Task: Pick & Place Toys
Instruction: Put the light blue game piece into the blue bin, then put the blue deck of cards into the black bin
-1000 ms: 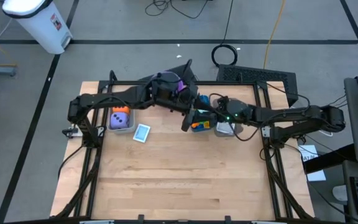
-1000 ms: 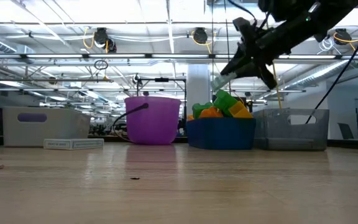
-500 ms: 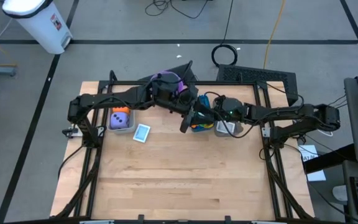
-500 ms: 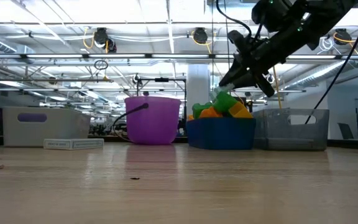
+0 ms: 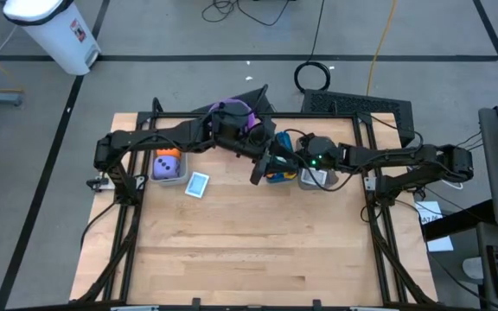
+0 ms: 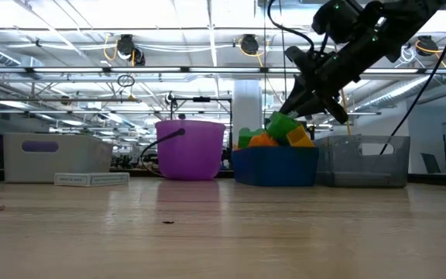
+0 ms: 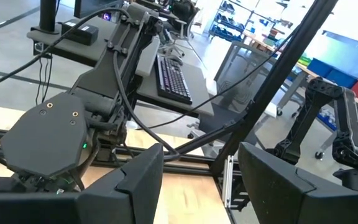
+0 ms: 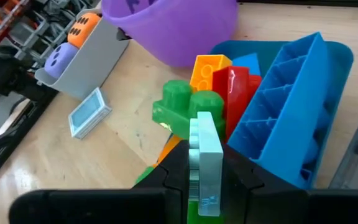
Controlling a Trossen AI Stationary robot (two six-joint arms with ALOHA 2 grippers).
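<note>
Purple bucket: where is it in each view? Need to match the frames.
High: purple bucket at the table's far edge, mostly under the left arm.
Low: centre-left, left of the blue bin.
Left wrist: not in it.
Right wrist: top.
Shared landmark: the blue bin of bricks beside it.

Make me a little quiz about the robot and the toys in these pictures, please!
1. True or false: the right tool is shut on a pale card.
2. What sits in the grey bin on the table's left? A) two dice B) a ball C) a spoon
3. Fill in: the heap of bricks sits in the ____ bin.

Key
1. True: the card is pinched between its fingers, right above the green brick.
2. A: an orange die and a purple die.
3. Blue, beside the purple bucket.
</note>
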